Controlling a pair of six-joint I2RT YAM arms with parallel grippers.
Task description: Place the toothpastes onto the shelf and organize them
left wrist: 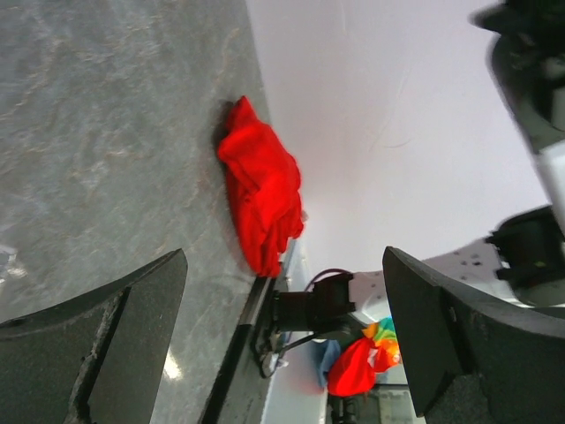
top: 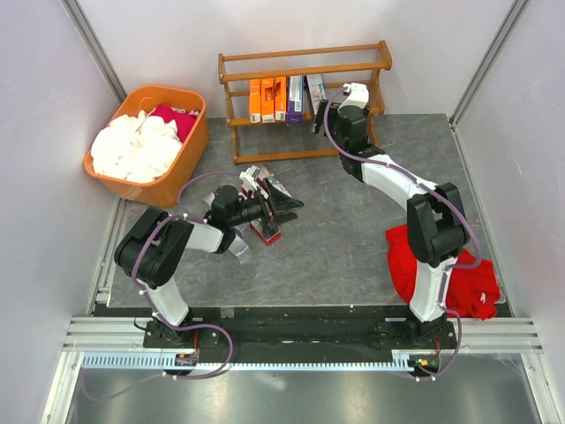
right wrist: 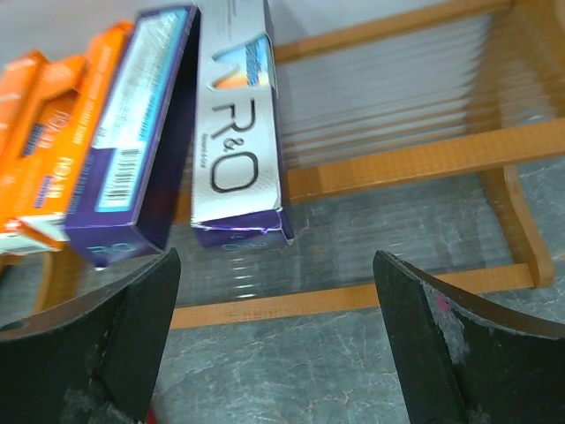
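The right gripper (right wrist: 274,265), spread wide and empty, was best drawn straight back, leaving the silver carton (right wrist: 234,132) undisturbed.

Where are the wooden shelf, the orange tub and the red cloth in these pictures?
wooden shelf (top: 305,52): overhead view, on its top back rail.
orange tub (top: 192,150): overhead view, on its outer side wall.
red cloth (top: 472,287): overhead view, on the right half of the heap.
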